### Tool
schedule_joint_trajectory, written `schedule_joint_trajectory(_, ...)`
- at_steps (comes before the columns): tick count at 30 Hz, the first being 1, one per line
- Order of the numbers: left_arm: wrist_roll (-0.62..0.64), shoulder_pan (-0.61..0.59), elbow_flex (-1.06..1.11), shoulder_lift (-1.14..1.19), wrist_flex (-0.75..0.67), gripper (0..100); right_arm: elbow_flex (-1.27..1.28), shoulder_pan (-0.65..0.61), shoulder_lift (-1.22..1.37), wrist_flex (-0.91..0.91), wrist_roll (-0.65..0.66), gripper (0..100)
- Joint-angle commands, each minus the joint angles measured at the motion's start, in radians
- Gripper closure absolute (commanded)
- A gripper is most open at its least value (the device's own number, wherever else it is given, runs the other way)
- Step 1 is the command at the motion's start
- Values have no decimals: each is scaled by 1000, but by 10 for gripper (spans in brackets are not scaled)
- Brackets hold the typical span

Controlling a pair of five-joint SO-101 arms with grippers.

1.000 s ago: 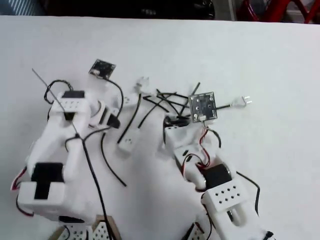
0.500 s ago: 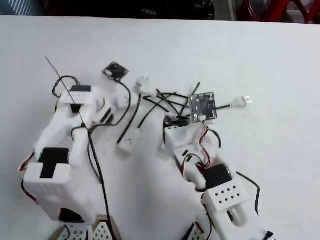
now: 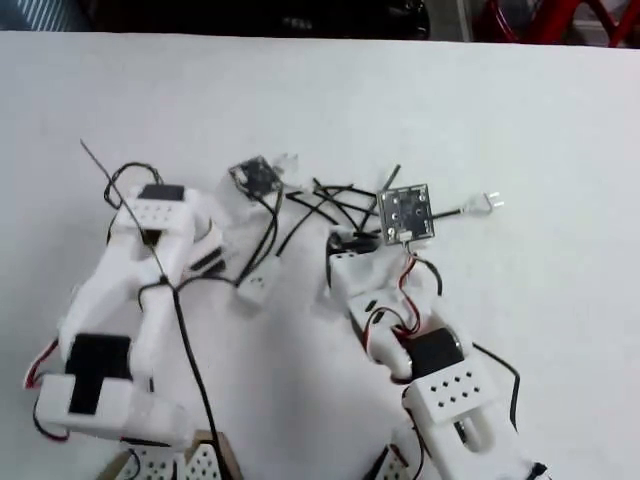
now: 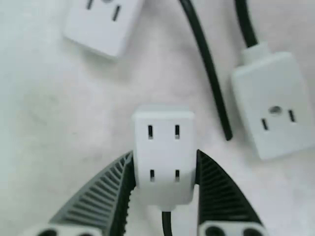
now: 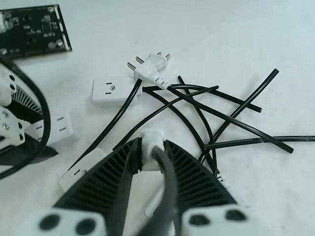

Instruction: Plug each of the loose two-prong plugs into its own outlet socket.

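- Clamping a white double socket (image 4: 164,132) by its sides in the left gripper (image 4: 165,158), with the ribbed grey fingers (image 4: 110,189) pressing on both flanks, the slotted face turning up toward the wrist camera and a dark lead leaving at the gripped end.
- Lying near that one on the white table (image 3: 520,110): a second socket (image 4: 273,118), flat with its face up, with a black cord (image 4: 204,64) running between the two and touching neither.
- Pinching a white plug (image 5: 151,140) in the right gripper (image 5: 150,147), with the claw closing narrowly round the plug body and the thick black lead trailing back between the fingers. Hiding the prongs, so impossible to tell which way they are pointing.
- Resting loose ahead of the right gripper: a two-prong plug (image 5: 150,66), prongs bare and unplugged, just beside the corner of a third socket (image 5: 110,91) lying face up, with the plug's lead running away from that socket.
- Sprawling over the table next to these: black cables (image 5: 231,123), several strands crossing one another in a loose tangle.
- Lying well apart on the table's right side in the high view: a far plug (image 3: 487,203), prongs pointing away from the arms, on a thin lead and touching no socket.
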Motion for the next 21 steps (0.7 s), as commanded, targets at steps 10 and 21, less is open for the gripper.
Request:
schedule_joint_trajectory(10,219,-18,198,-211,-187,718,-3,7,-15,-16,3,982)
schedule_joint_trajectory(21,230,-147,5,-309,81,761,-12,-2,-16,-18,8,982)
